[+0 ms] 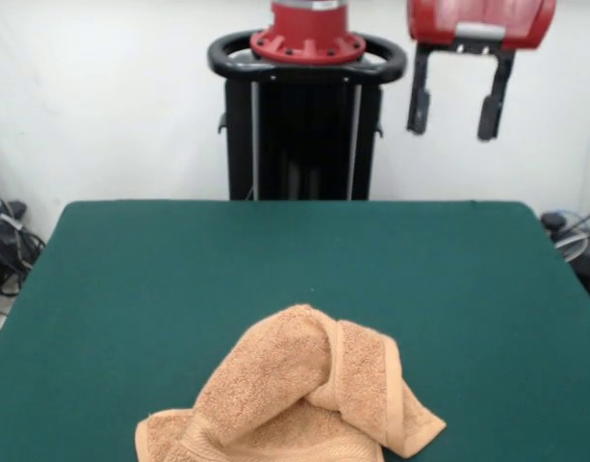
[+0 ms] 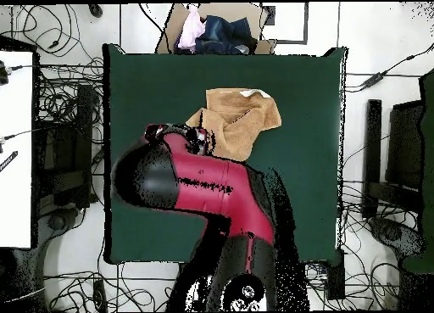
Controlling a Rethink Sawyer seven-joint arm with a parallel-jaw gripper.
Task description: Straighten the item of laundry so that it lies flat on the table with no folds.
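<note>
Closest to the front camera, at the bottom centre of the frame, the peach-orange towel [image 1: 304, 399] lies bunched on the green table [image 1: 131, 289]. A thick fold humps up through its middle, one corner sticks out toward the lower right, and its lower edge runs off the bottom of the frame. A woven border band shows along the right-hand fold. No writing or brand can be read on it from this side.

From overhead the towel [image 2: 237, 119] sits in the upper middle of the table [image 2: 305, 182], near its top edge, still doubled over on itself. A small white patch at the towel's top right edge may be a label; nothing on it is legible.

Farther back in the front view, the gripper [image 1: 458, 106] hangs at the upper right, high above the table and well apart from the towel. Its two dark fingers [image 1: 419, 101] hang spread apart with nothing between them.

Beyond the table's top edge in the overhead view lies a heap of clothes [image 2: 212, 31] on cardboard.
</note>
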